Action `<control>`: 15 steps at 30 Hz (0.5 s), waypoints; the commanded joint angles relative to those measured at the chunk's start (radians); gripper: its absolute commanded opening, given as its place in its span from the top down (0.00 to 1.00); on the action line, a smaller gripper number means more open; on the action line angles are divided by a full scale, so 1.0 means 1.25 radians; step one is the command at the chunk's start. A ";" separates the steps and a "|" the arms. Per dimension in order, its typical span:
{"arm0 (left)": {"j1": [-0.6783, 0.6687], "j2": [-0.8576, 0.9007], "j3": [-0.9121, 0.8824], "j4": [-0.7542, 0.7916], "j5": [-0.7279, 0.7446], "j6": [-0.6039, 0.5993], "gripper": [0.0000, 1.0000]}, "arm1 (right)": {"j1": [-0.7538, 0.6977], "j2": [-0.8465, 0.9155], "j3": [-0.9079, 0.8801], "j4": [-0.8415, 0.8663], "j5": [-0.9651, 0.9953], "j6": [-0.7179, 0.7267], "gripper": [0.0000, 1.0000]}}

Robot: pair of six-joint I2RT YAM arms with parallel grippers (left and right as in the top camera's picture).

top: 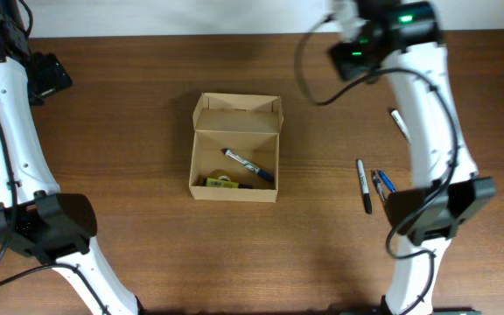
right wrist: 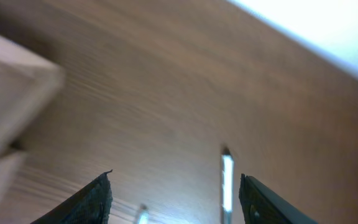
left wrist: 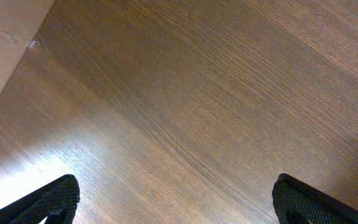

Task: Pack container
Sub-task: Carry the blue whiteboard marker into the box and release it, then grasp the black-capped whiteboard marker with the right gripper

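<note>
Overhead only: container point(top: 234, 194) mid-table, flap lid open to the rear; inside, one blue-white marker point(top: 248, 164) and a yellowish item point(top: 220, 182) at the front wall, count unclear; four loose markers to its right: three grouped point(top: 365, 186), one white marker point(top: 399, 123) partly behind the right arm point(top: 427, 105); wrist views only: left gripper point(left wrist: 176, 183) fingers wide apart over bare table point(left wrist: 229, 93), cardboard at the top-left corner; right gripper point(right wrist: 176, 177) fingers apart, empty, white marker between them, container edge blurred at left.
</note>
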 commanded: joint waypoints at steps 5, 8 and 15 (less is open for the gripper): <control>0.001 0.006 -0.005 -0.001 -0.003 0.009 0.00 | -0.189 0.029 -0.223 0.086 -0.128 0.010 0.32; 0.001 0.006 -0.005 -0.001 -0.003 0.009 0.00 | -0.241 0.032 -0.308 0.120 -0.128 0.002 0.31; 0.001 0.006 -0.005 -0.001 -0.003 0.009 0.00 | -0.306 0.032 -0.447 0.204 -0.177 -0.172 0.26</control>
